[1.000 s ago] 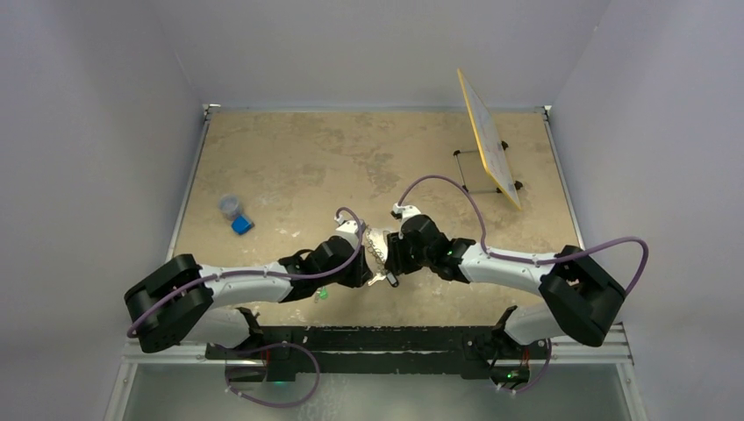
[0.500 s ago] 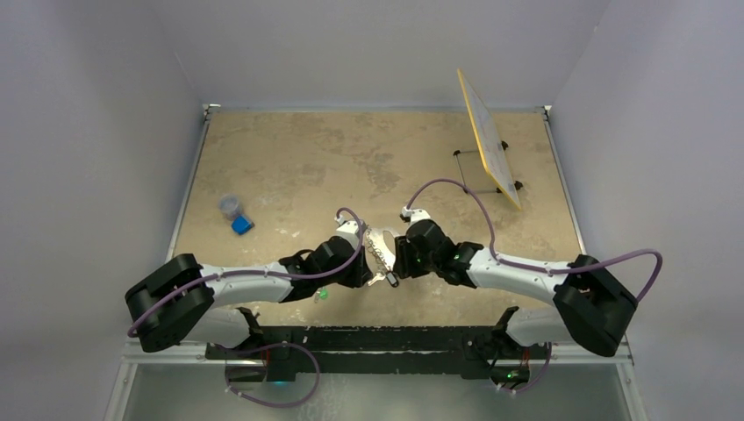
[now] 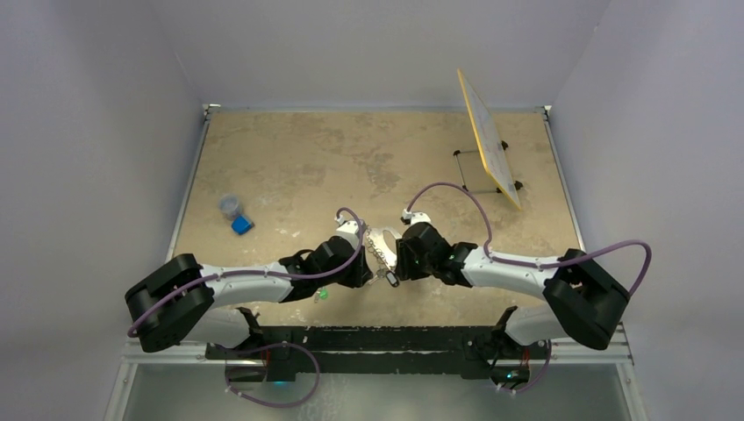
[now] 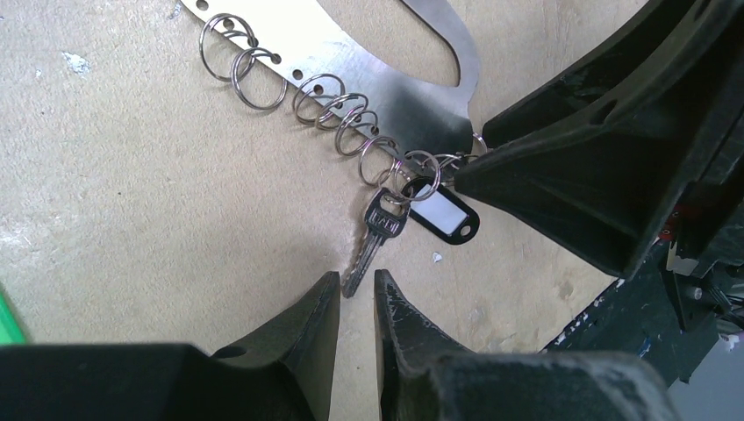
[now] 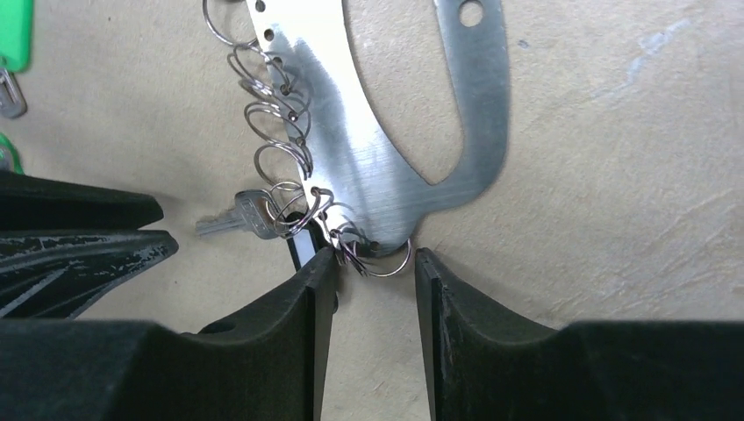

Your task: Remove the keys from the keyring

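Note:
The keyring [image 4: 368, 70] is a flat silver oval loop lying on the table, with several small split rings along one side; it also shows in the right wrist view [image 5: 377, 175] and the top view [image 3: 382, 242]. A silver key [image 4: 374, 241] and a black tag [image 4: 444, 216] hang from the end rings. My left gripper [image 4: 356, 294] is narrowly open, with the key's blade tip between its fingertips. My right gripper [image 5: 375, 263] is open, its fingertips either side of the loop's end and the last split ring [image 5: 386, 261]. The key [image 5: 235, 217] lies left of it.
A bunch with green tags [image 3: 322, 296] lies by the left arm and shows at the edge of the right wrist view [image 5: 16, 35]. A blue block [image 3: 242, 225] and a small grey cup [image 3: 230, 206] are at the left. A yellow board on a stand [image 3: 490, 139] is at the back right.
The right arm's elbow swung out to the right and part-way back; its gripper stays at the loop's end. The left arm has not visibly moved.

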